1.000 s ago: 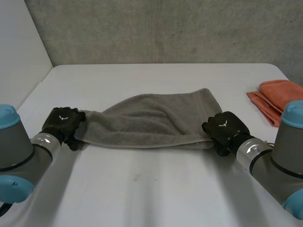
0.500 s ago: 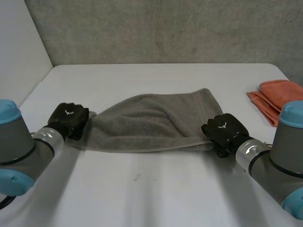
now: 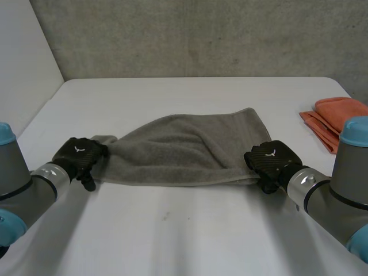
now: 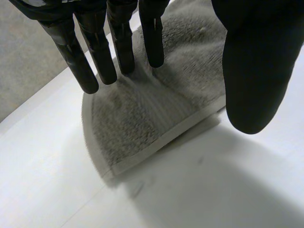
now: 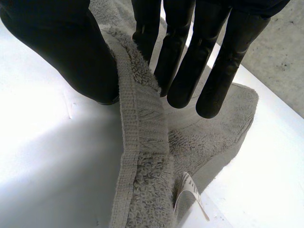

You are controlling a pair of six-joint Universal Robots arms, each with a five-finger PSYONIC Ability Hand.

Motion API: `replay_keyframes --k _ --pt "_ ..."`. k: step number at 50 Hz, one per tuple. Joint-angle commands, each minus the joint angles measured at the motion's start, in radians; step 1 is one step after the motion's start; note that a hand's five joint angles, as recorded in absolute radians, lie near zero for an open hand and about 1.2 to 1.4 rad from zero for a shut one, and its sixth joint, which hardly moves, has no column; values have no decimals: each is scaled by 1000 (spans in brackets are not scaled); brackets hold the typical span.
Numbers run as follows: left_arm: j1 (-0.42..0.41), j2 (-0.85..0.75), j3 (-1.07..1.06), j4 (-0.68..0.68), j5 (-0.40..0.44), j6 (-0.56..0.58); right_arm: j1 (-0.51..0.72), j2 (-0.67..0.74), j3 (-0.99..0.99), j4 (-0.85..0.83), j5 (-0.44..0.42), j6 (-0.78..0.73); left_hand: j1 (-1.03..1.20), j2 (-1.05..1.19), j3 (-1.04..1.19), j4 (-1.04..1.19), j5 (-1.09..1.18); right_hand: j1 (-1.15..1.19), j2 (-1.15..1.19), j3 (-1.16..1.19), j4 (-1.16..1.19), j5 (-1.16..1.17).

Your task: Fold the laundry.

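Notably, the towel (image 5: pixel 142 156) bears a white tag (image 5: pixel 186 190).

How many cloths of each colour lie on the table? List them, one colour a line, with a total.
grey towel: 1
orange cloth: 1
Total: 2

We see a plain grey terry-cloth towel (image 3: pixel 184 146); a flat ribbed band (image 5: pixel 142 142) of the same grey runs along its edge, next to a small white label (image 5: pixel 189 189). The smooth white table (image 3: pixel 184 230) has no pattern. The black left hand (image 3: pixel 77 155) and black right hand (image 3: pixel 270 160) each carry a small white mark. The folded orange cloth (image 3: pixel 333 118) is plain, and the rough concrete wall (image 3: pixel 201 34) is mottled grey.
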Motion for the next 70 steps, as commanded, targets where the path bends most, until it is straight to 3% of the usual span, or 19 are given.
replay_keyframes --k 1,17,33,43,45,48,53,57,61,66,70 --pt "20 -85 70 15 -2 30 -1 0 2 0 0 -2 53 39 35 48 51 323 158 158 159 157" --pt "24 -185 199 22 -1 31 -4 15 0 -2 0 -2 149 135 131 145 148 317 152 152 154 152" --pt "24 -227 271 22 1 30 -4 35 -6 -2 0 -4 540 525 521 535 538 317 152 152 154 152" --pt "24 -271 295 21 1 53 -4 37 -8 -2 0 -5 634 620 616 629 632 317 152 152 154 152" --pt "24 -275 302 22 2 73 -4 37 -8 -2 0 -5 759 745 741 755 758 317 152 152 154 152" --pt "24 -275 303 22 5 91 -4 37 -8 -2 0 -5 959 945 941 954 958 317 152 152 154 152" --pt "17 -238 282 19 16 102 -4 35 -9 0 2 -4 959 945 941 955 958 317 152 152 154 152" --pt "8 -101 221 10 18 79 -6 29 -17 1 2 -2 959 945 941 955 958 317 152 152 154 152" --pt "-2 25 148 12 18 16 -4 26 -26 7 6 2 959 945 941 955 958 194 29 29 31 29" --pt "-27 130 113 8 18 -77 -41 -5 -34 27 13 51 959 945 941 955 958 -413 -578 -578 -576 -578" --pt "-30 168 99 7 18 -127 -103 -41 -57 84 10 158 959 945 941 955 958 -657 -822 -822 -820 -822"
